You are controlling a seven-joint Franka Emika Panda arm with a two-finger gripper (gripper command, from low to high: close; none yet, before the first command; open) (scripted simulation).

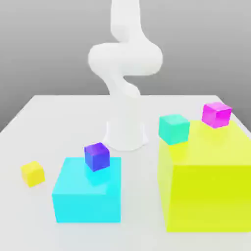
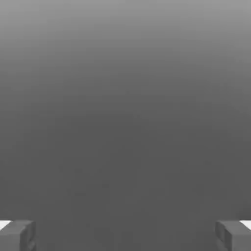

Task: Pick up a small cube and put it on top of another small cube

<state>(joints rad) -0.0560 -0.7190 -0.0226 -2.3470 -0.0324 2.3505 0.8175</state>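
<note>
Wide apart stand the two grey fingers (image 2: 17, 236) of the claw (image 2: 125, 238), with nothing between them. On the white table (image 1: 59, 112) the small plain yellow cube (image 1: 33, 173) sits by itself, near the big cyan block (image 1: 87, 196), on the exterior view's left of it. A small blue cube (image 1: 96, 156) rests on top of that cyan block. To its right stands a huge yellow-green block (image 1: 208, 181). The small teal cube (image 1: 173, 128) and a small magenta cube (image 1: 216, 114) sit on that one.

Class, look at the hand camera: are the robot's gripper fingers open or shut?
Open. The gripper has its two fingertips at opposite edges of the hand view, with a wide empty gap between them.
</note>
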